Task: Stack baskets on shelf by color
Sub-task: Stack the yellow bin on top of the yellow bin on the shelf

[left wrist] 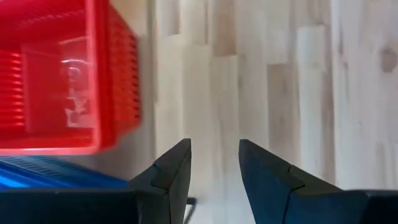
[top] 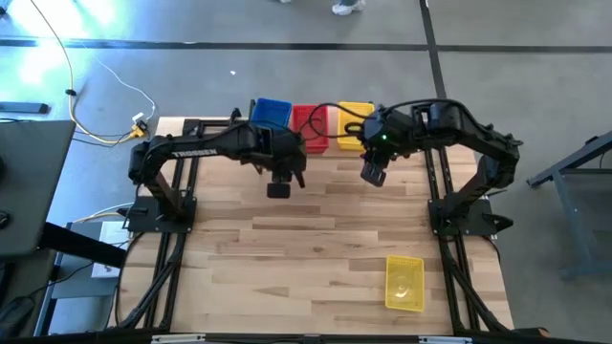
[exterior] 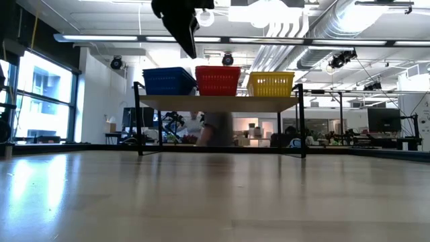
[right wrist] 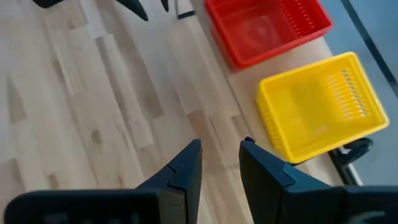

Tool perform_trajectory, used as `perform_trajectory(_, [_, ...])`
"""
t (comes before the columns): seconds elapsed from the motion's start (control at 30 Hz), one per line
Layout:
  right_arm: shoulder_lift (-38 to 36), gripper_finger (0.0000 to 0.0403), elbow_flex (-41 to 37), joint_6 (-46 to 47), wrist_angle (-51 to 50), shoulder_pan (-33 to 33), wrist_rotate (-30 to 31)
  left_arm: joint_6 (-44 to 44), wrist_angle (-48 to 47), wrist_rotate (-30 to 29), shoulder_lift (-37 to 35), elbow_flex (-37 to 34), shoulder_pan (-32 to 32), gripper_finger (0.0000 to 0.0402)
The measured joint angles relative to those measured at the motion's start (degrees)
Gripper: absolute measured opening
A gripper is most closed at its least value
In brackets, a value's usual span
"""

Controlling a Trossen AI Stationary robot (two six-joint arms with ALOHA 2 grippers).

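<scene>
We see both grippers, left (top: 278,190) and right (top: 371,174), with jaws slightly open and empty near the shelf (exterior: 218,103); one yellow basket (top: 404,283) lies lower right on the counter (top: 316,239).

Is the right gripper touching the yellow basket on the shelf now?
Apart. In the right wrist view, the right gripper hangs open and empty over bare tabletop, and a strip of wood shows between it and the yellow basket on the shelf.
</scene>
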Motion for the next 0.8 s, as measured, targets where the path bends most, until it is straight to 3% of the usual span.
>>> perform_trajectory(0.33, [-0.21,0.0094,-1.49,8.23,0.2,9.01,1.56,-3.97,1.81,1.24,-2.0,-9.77,-5.39,0.0126])
perform_trajectory(0.63, [-2.88,0.0094,-18.74,19.89,0.04,18.03,2.65,-9.6,7.09,2.51,-7.99,-20.57,-10.4,0.0126])
perform_trajectory(0.8, [-3.29,0.0094,-26.85,25.23,1.83,22.63,-2.12,-13.61,7.02,2.46,-10.18,-21.42,-13.17,0.0126])
